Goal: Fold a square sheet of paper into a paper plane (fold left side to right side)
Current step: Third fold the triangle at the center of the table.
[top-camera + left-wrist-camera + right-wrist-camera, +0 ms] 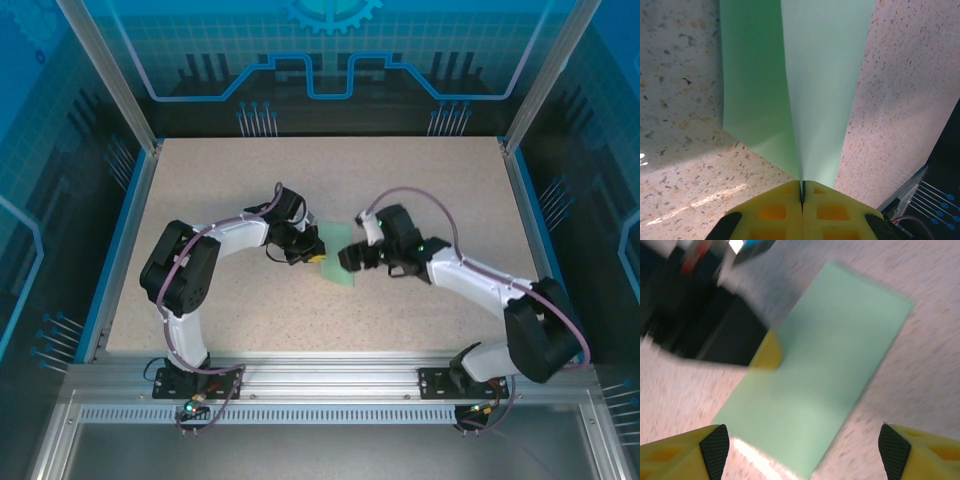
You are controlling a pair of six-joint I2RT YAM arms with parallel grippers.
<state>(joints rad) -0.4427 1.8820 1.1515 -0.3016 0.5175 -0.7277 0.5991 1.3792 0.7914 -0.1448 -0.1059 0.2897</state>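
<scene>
In the top view we look down from high up and behind both arms. We are far enough away to see the whole table (pixel 250 310), with the arm bases at the bottom edge. In the left wrist view we sit right on the left gripper (pixel 802 192) and look out along its yellow fingers (pixel 775 210), very close to the sheet of paper (pixel 825 75). In the right wrist view we ride on the right gripper (pixel 805 445), a bit higher up, facing down at the table. This picture is blurry. All three views share the paper and the speckled table around it. The right wrist view also catches the left gripper.
</scene>
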